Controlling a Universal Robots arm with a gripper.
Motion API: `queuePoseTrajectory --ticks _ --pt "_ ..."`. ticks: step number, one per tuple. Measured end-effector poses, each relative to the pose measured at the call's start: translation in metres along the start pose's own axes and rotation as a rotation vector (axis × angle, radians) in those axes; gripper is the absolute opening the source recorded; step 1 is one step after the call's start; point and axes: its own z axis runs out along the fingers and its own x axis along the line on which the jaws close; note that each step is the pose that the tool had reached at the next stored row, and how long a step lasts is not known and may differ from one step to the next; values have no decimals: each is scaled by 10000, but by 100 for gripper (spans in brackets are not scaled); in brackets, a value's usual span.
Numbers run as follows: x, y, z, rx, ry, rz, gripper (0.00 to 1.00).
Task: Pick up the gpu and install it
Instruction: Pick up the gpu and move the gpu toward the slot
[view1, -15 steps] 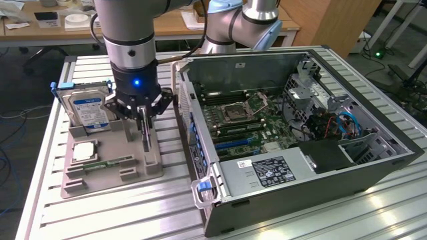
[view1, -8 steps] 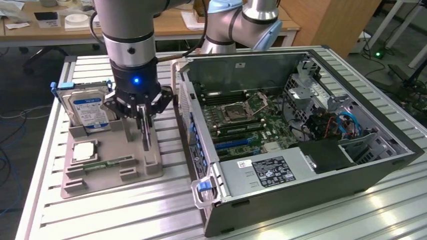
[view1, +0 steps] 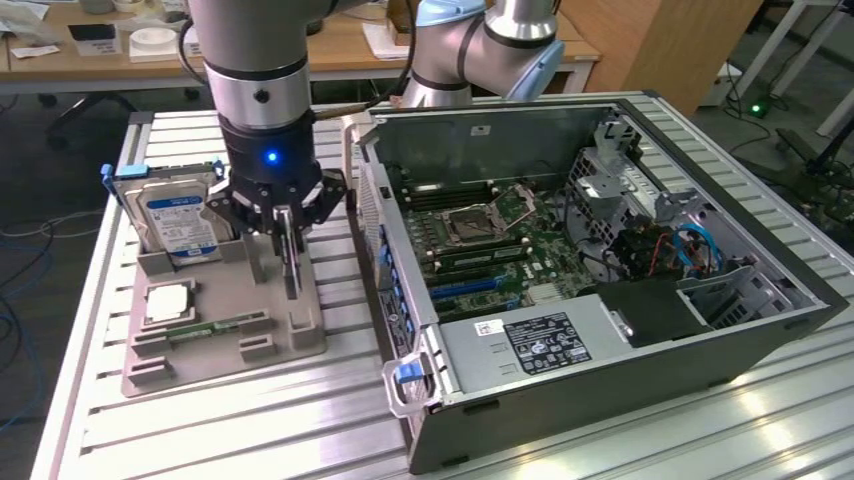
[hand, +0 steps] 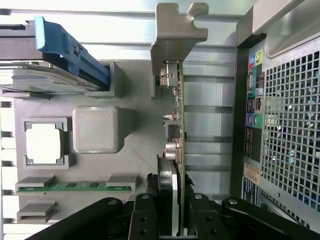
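The gpu (view1: 290, 268) stands on edge over the grey parts tray (view1: 227, 345), near the tray's side that faces the computer case. My gripper (view1: 284, 222) comes down on it from above, and its black fingers (view1: 275, 228) press on both faces, shut on the card. In the wrist view the gpu (hand: 178, 115) shows edge-on, with a green board, small parts along it and a silver end bracket (hand: 175, 30). My gripper (hand: 172, 205) clamps it between two fingers (hand: 144, 216). I cannot tell whether the card's lower edge rests in the tray or hangs just above it.
The tray also holds an upright silver hard drive (view1: 180, 222) with a blue label, a processor chip (view1: 170, 300) and a green memory stick (view1: 220, 327). The open computer case (view1: 601, 260) lies at the exterior view's right, with its motherboard (view1: 487, 240) exposed. A second arm (view1: 481, 50) stands behind the case.
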Motion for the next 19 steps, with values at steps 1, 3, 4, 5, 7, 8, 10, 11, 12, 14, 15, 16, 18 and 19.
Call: queuePoseTrajectory --ticks 1,3,4,5,7,8,10,11,12,14,15,16,18,19 --pt "0 0 -6 2 0 0 28" --pt "0 0 -18 4 -1 0 28" --pt "0 0 -25 5 -1 0 28" --pt "0 1 -30 5 -1 0 28" --pt "0 1 -40 7 -1 0 28" --pt "0 1 -46 7 -1 1 28" --pt "1 2 -60 9 0 1 28" --pt "0 2 -67 9 0 1 28" --pt "1 2 -75 8 -1 1 28" --pt "1 2 -91 9 0 1 28" --pt "1 3 -96 8 -1 1 28" --pt "0 3 -101 8 -1 0 28" --pt "1 3 -112 8 -1 1 28" --pt "1 3 -117 8 -1 1 28"
